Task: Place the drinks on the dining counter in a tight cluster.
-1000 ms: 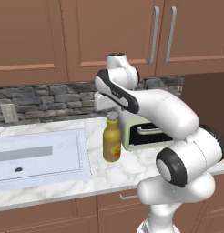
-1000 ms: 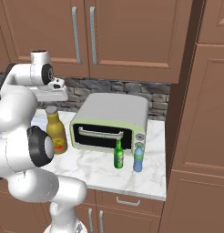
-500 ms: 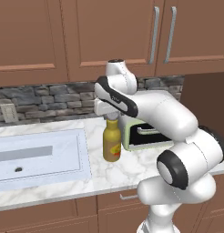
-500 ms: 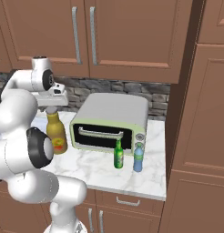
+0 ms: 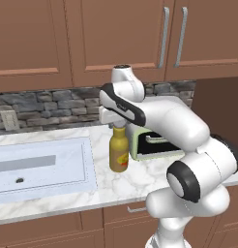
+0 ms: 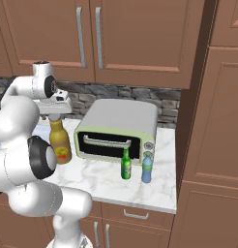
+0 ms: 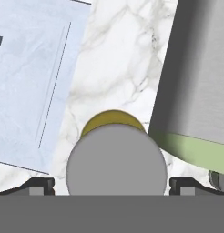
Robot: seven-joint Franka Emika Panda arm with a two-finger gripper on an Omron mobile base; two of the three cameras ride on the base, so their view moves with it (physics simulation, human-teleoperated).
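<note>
Sink (image 5: 41, 167): at far left we see its pale basin sunk into the marble worktop (image 5: 116, 186), under brown wall cabinets (image 5: 92, 38).
Mustard-amber bottle (image 5: 119, 149): it stands upright on the worktop between the sink and the toaster oven (image 6: 116, 128), close beside the oven's left end.
Gripper (image 5: 118, 123): we see it poised straight above the bottle's grey cap (image 7: 116, 159), jaws spread wide; in the hand view one fingertip (image 7: 38, 185) sits well off either side of the cap, touching nothing.
Toaster oven: a grey, green-trimmed box, door shut, against the stone backsplash (image 6: 121, 97).
Slim green bottle (image 6: 125, 165): upright on the worktop just before the oven's right front corner.
Small pale-blue bottle (image 6: 147, 167): upright, just right of the green one, near the worktop's right end.
</note>
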